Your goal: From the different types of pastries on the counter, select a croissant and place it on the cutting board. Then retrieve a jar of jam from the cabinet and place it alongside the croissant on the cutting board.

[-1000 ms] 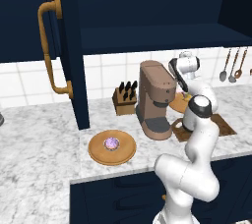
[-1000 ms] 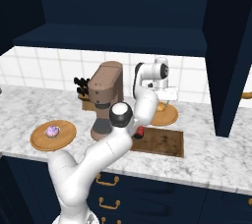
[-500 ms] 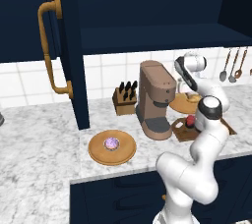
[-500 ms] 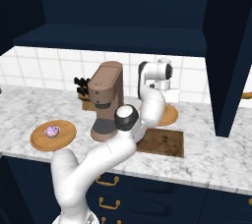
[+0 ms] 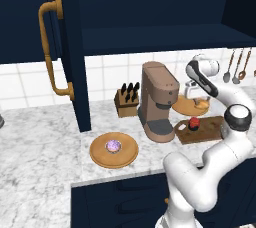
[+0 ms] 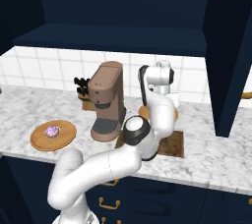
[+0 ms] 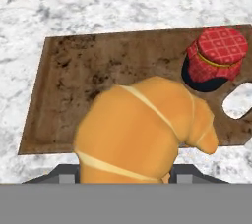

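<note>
My gripper [image 5: 196, 96] is shut on the golden croissant [image 7: 140, 129], which hangs close under the hand, above the dark-brown cutting board [image 7: 98, 75]. In the hand view the croissant sits between the fingertips. The jar of jam [image 7: 216, 58], dark red with a red checked lid, stands upright on the board beside its light corner hole. From the left base view the jar [image 5: 194, 123] sits on the board [image 5: 210, 131] on the marbled counter [image 5: 45, 147], just below the croissant [image 5: 201, 104]. The purple-topped cake [image 5: 113, 146] rests on a round wooden plate [image 5: 127, 158].
A brown coffee machine [image 5: 157, 102] stands left of the board, with a knife block [image 5: 127, 103] behind it. A second round wooden plate [image 5: 184, 107] lies behind the board. The navy cabinet door [image 5: 70, 47] with its brass handle [image 5: 49, 47] hangs open at left. Utensils [image 5: 236, 67] hang on the wall.
The arm's elbow has swung to the right and lower. The hand has shifted slightly right, still holding the croissant. The jar and the cake have not moved.
</note>
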Available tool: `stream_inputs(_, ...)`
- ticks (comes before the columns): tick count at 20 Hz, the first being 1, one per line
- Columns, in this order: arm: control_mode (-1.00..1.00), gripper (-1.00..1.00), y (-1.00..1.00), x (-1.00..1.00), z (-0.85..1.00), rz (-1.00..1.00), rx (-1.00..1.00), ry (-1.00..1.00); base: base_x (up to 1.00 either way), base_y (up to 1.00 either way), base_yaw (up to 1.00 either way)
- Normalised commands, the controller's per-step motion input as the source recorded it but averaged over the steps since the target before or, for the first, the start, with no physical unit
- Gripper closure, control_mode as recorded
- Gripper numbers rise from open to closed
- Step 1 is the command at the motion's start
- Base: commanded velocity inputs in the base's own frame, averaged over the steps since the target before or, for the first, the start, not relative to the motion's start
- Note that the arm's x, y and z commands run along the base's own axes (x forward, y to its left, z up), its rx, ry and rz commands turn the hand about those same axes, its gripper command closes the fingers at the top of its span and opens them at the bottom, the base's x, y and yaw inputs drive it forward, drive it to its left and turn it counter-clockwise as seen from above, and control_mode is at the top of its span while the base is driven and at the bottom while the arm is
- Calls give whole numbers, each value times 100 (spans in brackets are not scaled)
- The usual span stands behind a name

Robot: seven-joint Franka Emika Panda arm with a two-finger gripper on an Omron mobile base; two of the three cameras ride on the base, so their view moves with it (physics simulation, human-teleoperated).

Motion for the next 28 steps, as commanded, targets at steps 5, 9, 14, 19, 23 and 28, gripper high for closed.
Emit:
stream_inputs(5,-100,100,-5,-66,0,0,-4,-13,0,0,0)
stream_inputs(9,-100,100,-14,-66,0,0,-1,-10,0,0,0)
stream_inputs(14,-100,100,-3,-33,0,0,0,-7,0,0,0)
stream_inputs(19,-100,100,-3,0,-9,0,0,-2,0,0,0)
stream_inputs(23,-100,100,-12,0,-20,0,0,-3,0,0,0)
stream_inputs(28,-100,100,-7,0,-17,1,0,-4,0,0,0)
